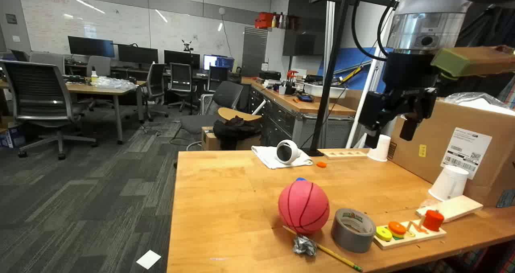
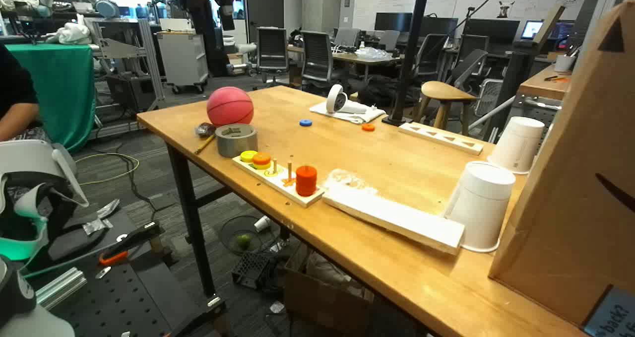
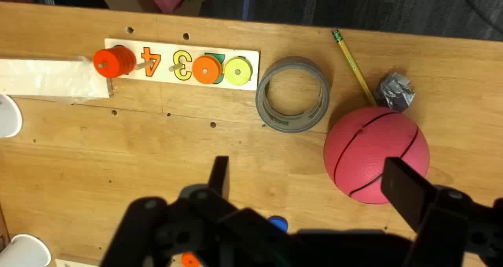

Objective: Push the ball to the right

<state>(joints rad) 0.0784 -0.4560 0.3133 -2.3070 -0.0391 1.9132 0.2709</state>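
Note:
The pink-red ball (image 1: 303,207) with dark seam lines rests on the wooden table, beside the grey tape roll (image 1: 353,229). The ball also shows in an exterior view (image 2: 230,105) near the table's far left part, and in the wrist view (image 3: 373,153) at right. My gripper (image 1: 390,137) hangs high above the table with its fingers pointing down. In the wrist view the gripper (image 3: 306,168) is open and empty, its fingers wide apart. Its right finger covers part of the ball in that view, but the gripper is well above and apart from it.
A pencil (image 3: 355,68) and a crumpled silver ball (image 3: 395,92) lie against the ball's side. A peg board (image 3: 178,66) with rings stands beside the tape roll. White cups (image 2: 481,203), a cardboard box (image 1: 438,144), a blue ring (image 2: 305,122) and a white headset-like device (image 1: 287,151) are also on the table.

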